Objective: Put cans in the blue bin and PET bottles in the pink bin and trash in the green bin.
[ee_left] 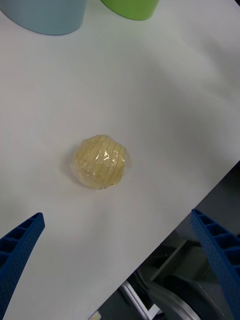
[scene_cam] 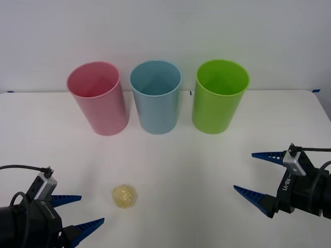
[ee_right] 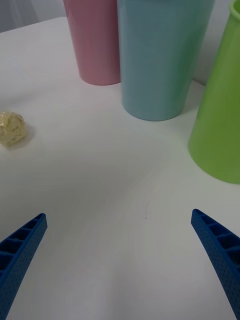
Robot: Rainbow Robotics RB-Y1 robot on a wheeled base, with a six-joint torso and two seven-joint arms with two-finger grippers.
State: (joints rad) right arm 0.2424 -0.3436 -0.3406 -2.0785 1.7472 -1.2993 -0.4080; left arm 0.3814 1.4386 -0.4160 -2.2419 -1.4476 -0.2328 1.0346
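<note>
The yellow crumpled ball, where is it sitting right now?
In the front view the trash lies on the white table, near its front edge on the robot's left, just beyond the open left gripper and well short of the pink bin.

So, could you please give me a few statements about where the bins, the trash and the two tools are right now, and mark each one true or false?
1. The blue bin stands between the pink bin and the green bin. True.
2. The trash is already inside the green bin. False: it lies on the white table, in front of the bins.
3. The left tool is open and holds nothing. True.
4. The right tool is shut on the trash. False: it is open and empty, well away from the trash.
5. The trash lies nearer the left tool than the right one. True.
6. The pink bin lies on its side. False: all three bins stand upright.
</note>
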